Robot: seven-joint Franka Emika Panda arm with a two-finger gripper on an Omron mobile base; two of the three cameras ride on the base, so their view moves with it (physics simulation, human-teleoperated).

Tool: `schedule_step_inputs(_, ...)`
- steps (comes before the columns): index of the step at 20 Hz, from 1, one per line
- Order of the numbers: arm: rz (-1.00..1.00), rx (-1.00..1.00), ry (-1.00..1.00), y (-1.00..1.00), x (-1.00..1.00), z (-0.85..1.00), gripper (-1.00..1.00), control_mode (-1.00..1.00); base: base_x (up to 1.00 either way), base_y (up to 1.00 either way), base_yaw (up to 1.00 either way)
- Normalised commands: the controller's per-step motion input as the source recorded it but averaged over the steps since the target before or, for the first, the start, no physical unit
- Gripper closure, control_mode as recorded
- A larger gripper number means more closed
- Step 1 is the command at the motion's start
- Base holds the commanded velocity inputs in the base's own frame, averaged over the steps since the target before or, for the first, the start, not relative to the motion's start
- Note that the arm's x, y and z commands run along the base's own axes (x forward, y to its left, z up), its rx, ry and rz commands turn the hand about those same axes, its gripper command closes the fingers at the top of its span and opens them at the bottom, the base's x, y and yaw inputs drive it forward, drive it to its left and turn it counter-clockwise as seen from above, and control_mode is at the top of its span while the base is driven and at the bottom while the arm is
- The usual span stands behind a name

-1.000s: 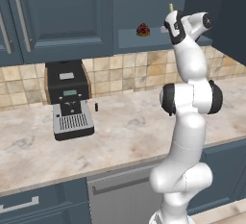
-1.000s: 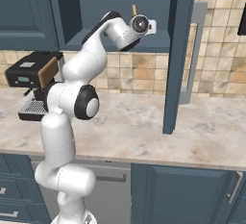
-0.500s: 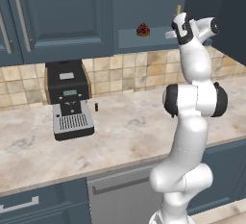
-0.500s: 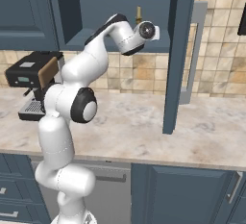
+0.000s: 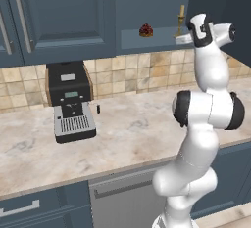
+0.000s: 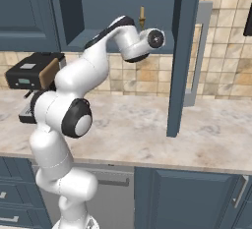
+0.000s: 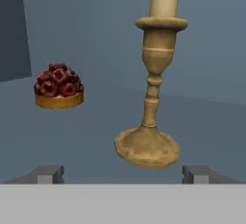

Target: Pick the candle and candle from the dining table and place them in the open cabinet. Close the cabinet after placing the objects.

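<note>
While claw (image 7: 123,174) gapes open, candle (image 7: 153,81) upright in cabinet (image 5: 147,38), berry tart (image 7: 58,86) beside.

Even, soft rendered light — no glare, no blur.
The bench (image 5: 127,134) is evenly bright; the cabinet (image 6: 93,7) interior sits dimmer. In the hand view no shadow shows under the candlestick (image 7: 150,117) — edges crisp, undistorted.

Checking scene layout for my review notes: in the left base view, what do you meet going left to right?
Coffee machine → dark red tart → candle on its brass candlestick → robot arm.
</note>
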Motion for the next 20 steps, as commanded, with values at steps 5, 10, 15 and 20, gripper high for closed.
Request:
schedule_step_inputs(5,0.16,-0.02,-0.12,0.41,-0.68,0.0,-1.0,-1.0,0.0,0.0,0.0)
schedule_step_inputs(10,0.38,-0.2,-0.17,0.93,-0.75,-0.15,-1.0,-1.0,0.0,0.0,0.0)
schedule_step_inputs(15,0.48,-0.29,-0.19,0.91,-0.68,-0.16,-1.0,-1.0,0.0,0.0,0.0)
schedule_step_inputs(20,0.49,-0.39,-0.22,0.67,-0.69,-0.04,-1.0,-1.0,0.0,0.0,0.0)
